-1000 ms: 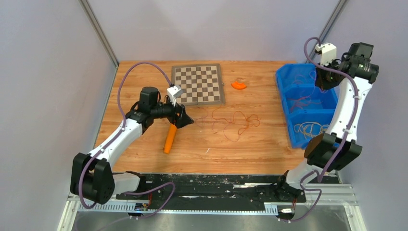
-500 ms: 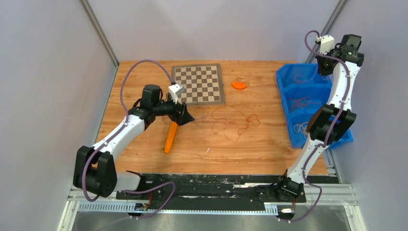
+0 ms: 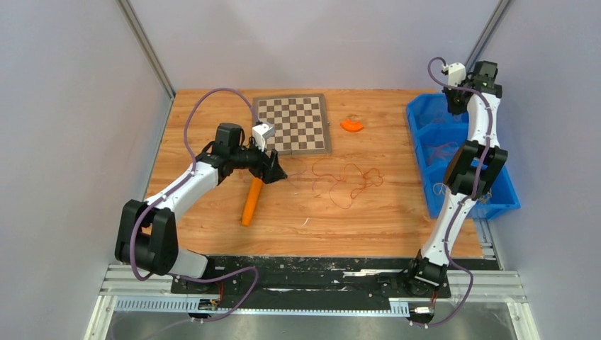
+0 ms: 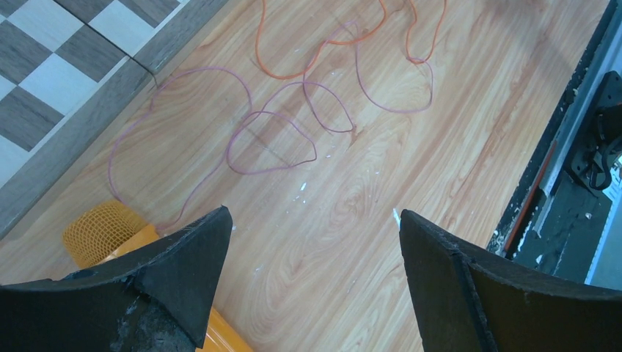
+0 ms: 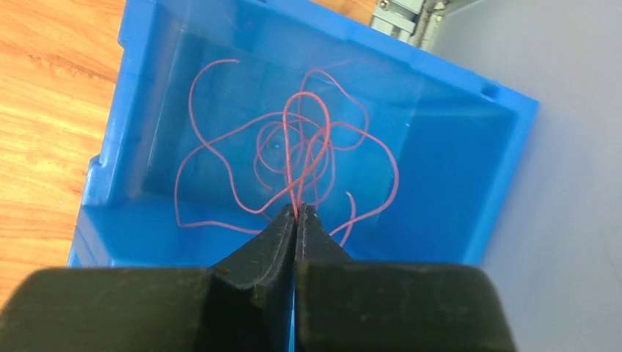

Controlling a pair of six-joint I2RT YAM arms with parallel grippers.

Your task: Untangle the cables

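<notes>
We've got one pinkish-red cable (image 5: 294, 147) clamped in the right jaws, dangling into the blue bin (image 5: 121, 117) at the tabletop's (image 3: 397, 212) far right corner. The orange-and-reddish tangle (image 3: 347, 178) sits mid-tabletop, left jaws wide apart beside it. Partway done, we reckon, with that tangle left.
</notes>
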